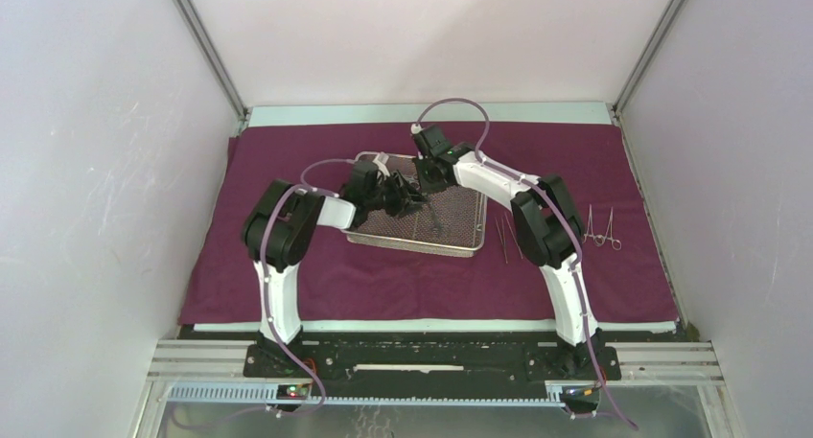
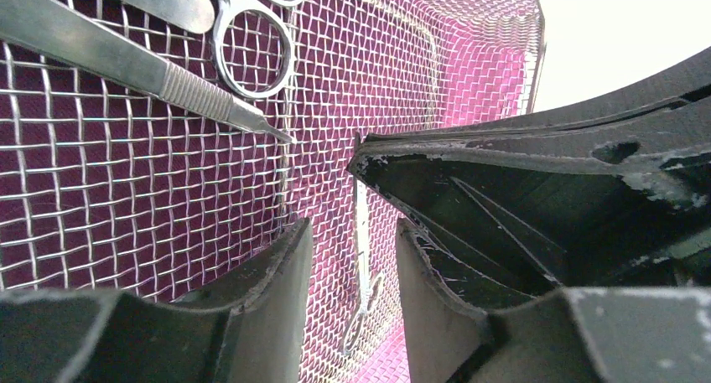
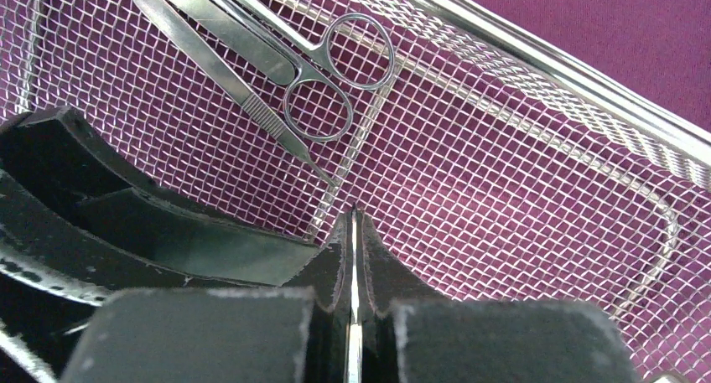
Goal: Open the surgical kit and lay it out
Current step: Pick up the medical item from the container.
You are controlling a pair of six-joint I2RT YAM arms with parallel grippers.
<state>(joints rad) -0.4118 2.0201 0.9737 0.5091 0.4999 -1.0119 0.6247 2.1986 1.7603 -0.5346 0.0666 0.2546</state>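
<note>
**Top view:** The maroon-purple cloth wrap (image 1: 288,265) lies opened flat across the table, matte and softly creased. The wire-mesh tray (image 1: 455,222), a shallow silver rectangle, sits at the cloth's middle. The left gripper (image 1: 403,200) and right gripper (image 1: 429,177) both dip into it, close together. On the cloth just right of the tray lie thin steel tweezers (image 1: 504,239). Ring-handled forceps (image 1: 603,230) rest farther right, near the cloth's edge.

**Left wrist view:** The left gripper's scuffed black fingers (image 2: 281,270) stand spread apart. A slim ring-handled instrument (image 2: 360,232) hangs in the gap between them, and no contact with either finger shows. The right gripper's pointed tip clamps its upper end. Scissors (image 2: 251,48) with oval loops lie on the woven mesh, beside a flat ribbed tool (image 2: 142,64) that tapers to a point.

**Right wrist view:** The right gripper's jaws are pressed together on a bright sliver of steel, the slim instrument seen edge-on. Beyond them, the scissors and the ribbed tool lie side by side on the mesh floor. The tray's rounded wire rim runs diagonally, with purple cloth past it.
</note>
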